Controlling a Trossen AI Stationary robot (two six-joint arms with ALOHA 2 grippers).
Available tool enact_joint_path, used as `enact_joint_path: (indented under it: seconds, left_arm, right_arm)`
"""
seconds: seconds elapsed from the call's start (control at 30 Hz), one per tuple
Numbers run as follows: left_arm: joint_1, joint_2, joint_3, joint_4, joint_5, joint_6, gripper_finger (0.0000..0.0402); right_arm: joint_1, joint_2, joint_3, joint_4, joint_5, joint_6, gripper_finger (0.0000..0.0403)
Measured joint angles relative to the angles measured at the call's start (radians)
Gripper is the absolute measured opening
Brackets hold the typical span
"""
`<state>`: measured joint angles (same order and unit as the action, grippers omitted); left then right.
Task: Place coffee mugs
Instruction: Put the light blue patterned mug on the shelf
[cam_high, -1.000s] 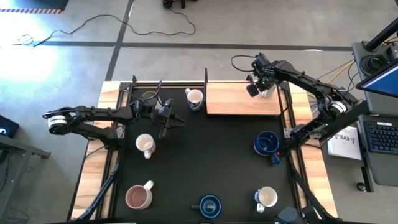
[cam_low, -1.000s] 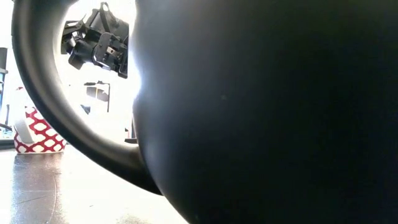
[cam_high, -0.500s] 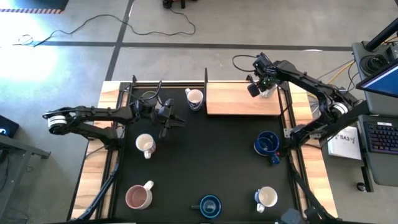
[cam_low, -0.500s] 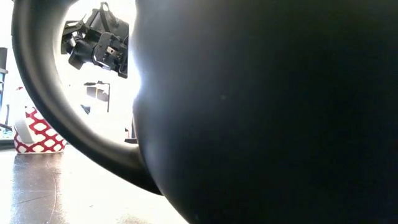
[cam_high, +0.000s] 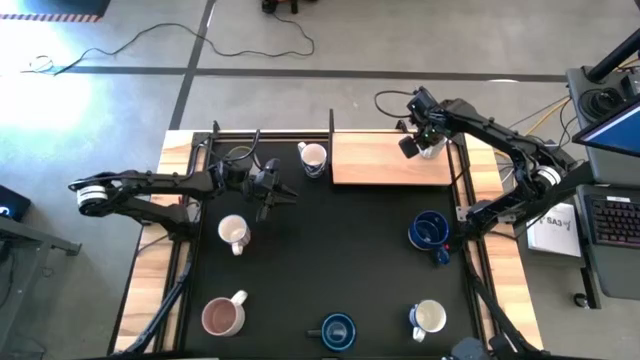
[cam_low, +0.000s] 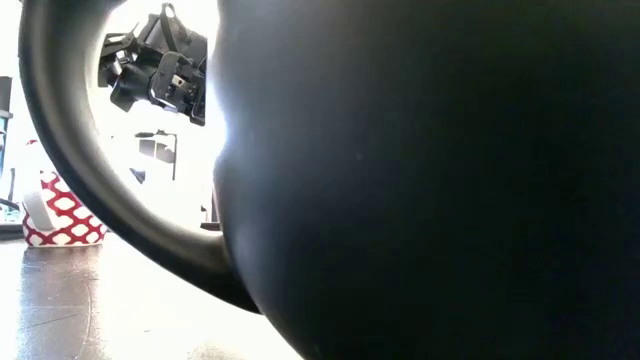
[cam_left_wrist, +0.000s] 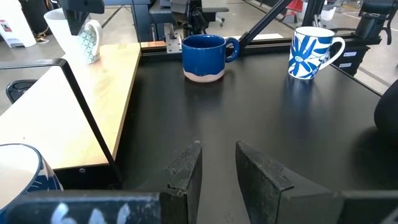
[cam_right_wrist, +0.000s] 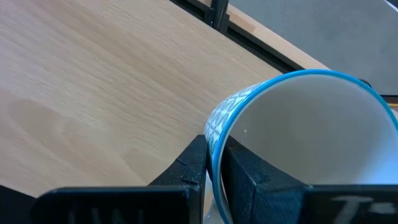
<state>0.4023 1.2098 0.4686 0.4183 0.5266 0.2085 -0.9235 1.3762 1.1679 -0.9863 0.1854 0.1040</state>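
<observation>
Right wrist view: the right gripper (cam_right_wrist: 213, 163) is pinching the white mug (cam_right_wrist: 298, 143) by its rim, hovering over the wooden board (cam_right_wrist: 93, 87) at the surface's far right.

The left gripper (cam_left_wrist: 217, 171) is waiting, spread.

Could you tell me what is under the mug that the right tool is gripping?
The light wooden board lies beneath the mug, pinched at its rim by the right tool. Its base is hidden.

High view: straight down over black mat (cam_high: 330, 260). Low view: mat level, blocked by close dark mug (cam_low: 430, 180). Wrist views: near-surface, both showing wooden board (cam_left_wrist: 68, 106).
</observation>
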Motion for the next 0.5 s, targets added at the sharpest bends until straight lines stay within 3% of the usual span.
enact_joint_path:
  seconds: [0.5]
  left_arm:
    - [0.000, 0.000, 0.000, 0.000, 0.000, -0.008, 0.0080]
  right_arm:
    - [0.000, -0.004, -0.001, 0.020, 0.001, -0.019, 0.0102]
